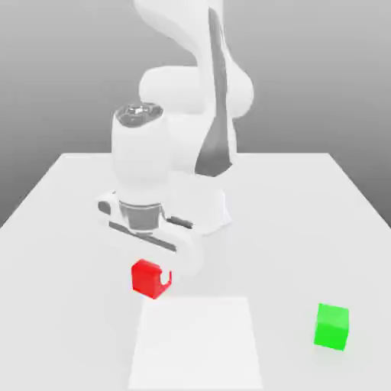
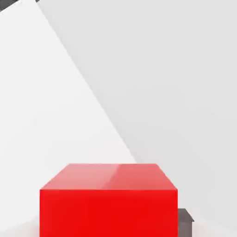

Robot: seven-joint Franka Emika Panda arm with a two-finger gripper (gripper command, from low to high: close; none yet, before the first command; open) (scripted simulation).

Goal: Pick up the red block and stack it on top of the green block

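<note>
Low, tool (image 1: 156,281) around red block (image 1: 145,276).

My arm (image 1: 183,84) is glossy white all over, built of fat rounded segments with smooth shells. A dark grey strip runs lengthwise down the edge of the link behind the hand, widening towards its lower end. The wrist segment (image 1: 140,153) just above the hand is a stout white cylinder; its cap is a grey, metallic-looking disc with small mottled detail. Where that cylinder meets the hand I see a grey ring. The hand body (image 1: 149,229) is a flat white bar edged with dark grey trim. One dark grey finger (image 2: 185,221) looks blocky and matte in my hand view.
</note>
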